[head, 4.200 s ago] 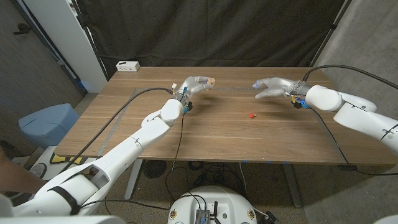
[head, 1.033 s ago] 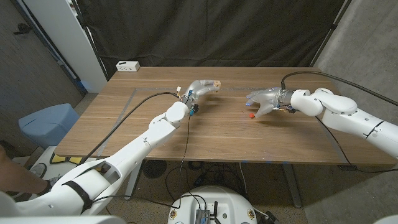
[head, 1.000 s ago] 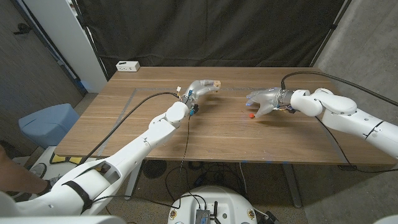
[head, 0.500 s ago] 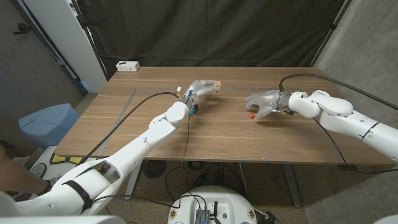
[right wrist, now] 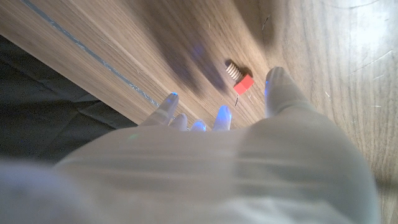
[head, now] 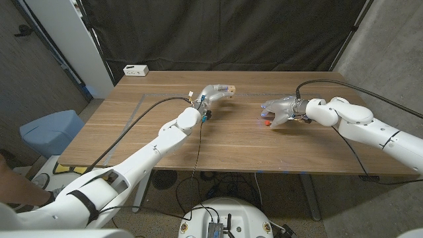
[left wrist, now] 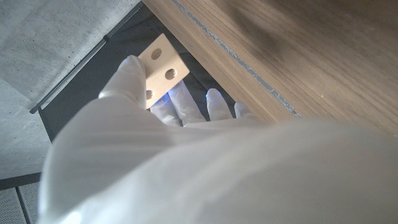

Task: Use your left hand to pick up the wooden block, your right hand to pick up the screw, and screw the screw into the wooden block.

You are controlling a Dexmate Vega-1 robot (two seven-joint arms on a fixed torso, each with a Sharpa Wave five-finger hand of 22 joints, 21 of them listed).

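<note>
My left hand [head: 216, 92] holds the pale wooden block [head: 229, 88] above the table's far middle. In the left wrist view the wooden block [left wrist: 163, 65] shows three holes and sits pinched at the tips of my left hand [left wrist: 186, 162]. The screw [head: 266, 121], with a red head, lies on the table. My right hand [head: 277, 110] hovers right over it with fingers spread and nothing in them. In the right wrist view the screw [right wrist: 239, 78] lies on the wood just beyond the fingertips of my right hand [right wrist: 236, 162], between thumb and fingers, untouched.
A white power strip [head: 136, 69] lies at the table's far left corner. A blue bin [head: 50, 131] stands on the floor to the left. Black cables run along both arms over the wooden table [head: 231, 142]. A dark curtain hangs behind.
My right hand has dropped over the screw and is now still. The left hand shifted the block a little right early on, then stayed.
</note>
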